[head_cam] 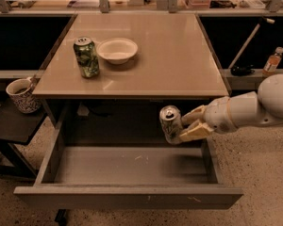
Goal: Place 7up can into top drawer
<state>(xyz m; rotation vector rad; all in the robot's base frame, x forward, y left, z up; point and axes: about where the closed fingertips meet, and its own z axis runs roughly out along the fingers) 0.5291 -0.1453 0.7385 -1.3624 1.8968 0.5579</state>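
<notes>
The 7up can (170,124), silver-white with green streaks, is held upright in my gripper (185,125), which is shut on it from the right. The can hangs below the tabletop level, above the right rear part of the open top drawer (132,166). The drawer is pulled out wide, with a scuffed grey floor and a flat front panel (127,197). My white arm (254,108) reaches in from the right.
On the table (170,55) stand a darker green patterned can (86,56) and a white bowl (117,49). A patterned mug (22,94) sits on a dark stool at the left. A small bottle (272,61) stands on a ledge at the right.
</notes>
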